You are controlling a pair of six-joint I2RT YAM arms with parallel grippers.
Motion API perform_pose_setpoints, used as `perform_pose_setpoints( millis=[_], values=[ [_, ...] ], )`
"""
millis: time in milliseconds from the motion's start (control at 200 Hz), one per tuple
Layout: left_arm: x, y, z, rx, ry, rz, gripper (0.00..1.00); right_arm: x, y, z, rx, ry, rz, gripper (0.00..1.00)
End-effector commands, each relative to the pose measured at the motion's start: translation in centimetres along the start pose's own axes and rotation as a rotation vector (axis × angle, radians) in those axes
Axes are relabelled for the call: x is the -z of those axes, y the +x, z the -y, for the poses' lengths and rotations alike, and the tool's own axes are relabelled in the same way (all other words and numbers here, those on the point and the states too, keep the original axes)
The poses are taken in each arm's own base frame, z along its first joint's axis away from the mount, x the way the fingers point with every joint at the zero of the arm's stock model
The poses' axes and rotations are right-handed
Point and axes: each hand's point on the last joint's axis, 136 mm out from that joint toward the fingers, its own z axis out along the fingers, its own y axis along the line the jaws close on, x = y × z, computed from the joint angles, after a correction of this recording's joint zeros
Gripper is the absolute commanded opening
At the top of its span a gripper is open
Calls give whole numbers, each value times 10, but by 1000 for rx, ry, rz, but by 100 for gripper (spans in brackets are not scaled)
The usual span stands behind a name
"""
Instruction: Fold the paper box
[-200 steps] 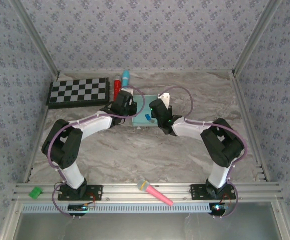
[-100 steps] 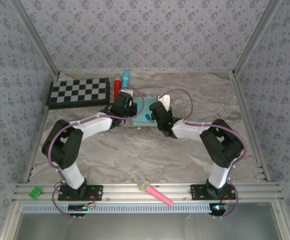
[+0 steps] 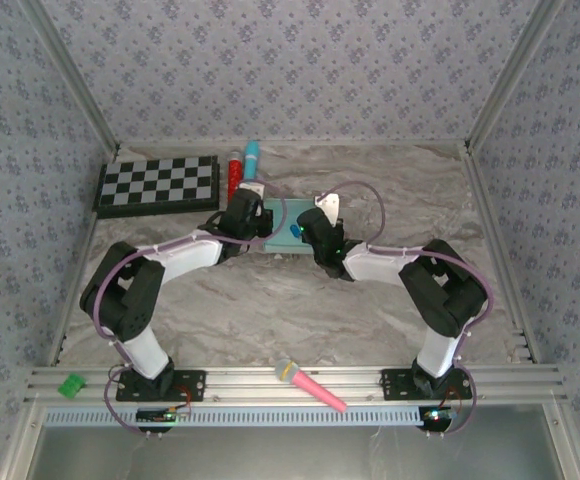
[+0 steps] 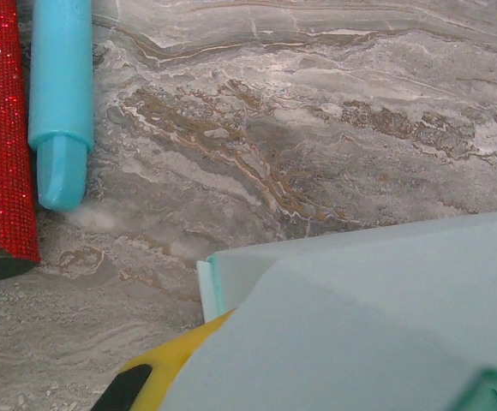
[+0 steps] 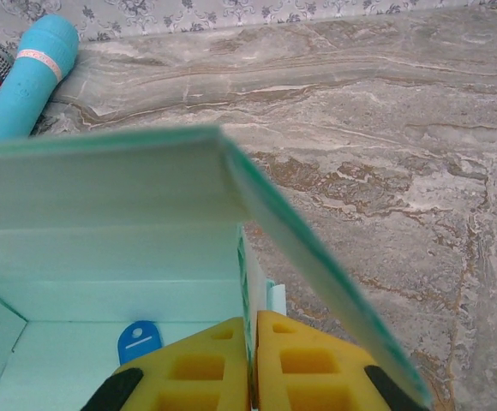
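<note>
The paper box point(image 3: 282, 218) is a pale mint cardboard box lying at the middle back of the table, between both grippers. My left gripper point(image 3: 253, 215) is at its left end. One yellow finger point(image 4: 167, 368) shows under a mint panel point(image 4: 360, 334) that covers the rest of the jaws, so the grip reads as shut on the cardboard. My right gripper point(image 5: 253, 324) is shut on the box's thin right side wall point(image 5: 245, 265), which stands between the two yellow fingers. A lid panel point(image 5: 103, 184) stands raised above the open inside, where a small blue tag point(image 5: 137, 341) lies.
A red glitter tube point(image 4: 0, 128) and a cyan marker-like tube point(image 4: 60, 94) lie just left of the box. A checkerboard point(image 3: 158, 183) sits at the back left. A pink microphone point(image 3: 310, 385) and a green block point(image 3: 71, 385) rest on the front rail.
Both grippers and the box have shifted slightly toward the front rail. The left jaws have closed the last bit.
</note>
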Motion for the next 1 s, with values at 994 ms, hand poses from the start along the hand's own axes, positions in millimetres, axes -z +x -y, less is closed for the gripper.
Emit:
perform_pose_setpoints(
  millis=[994],
  values=[
    [19,54,3,6,30,-100,13,32,23,1,96,45,16,16]
  ],
)
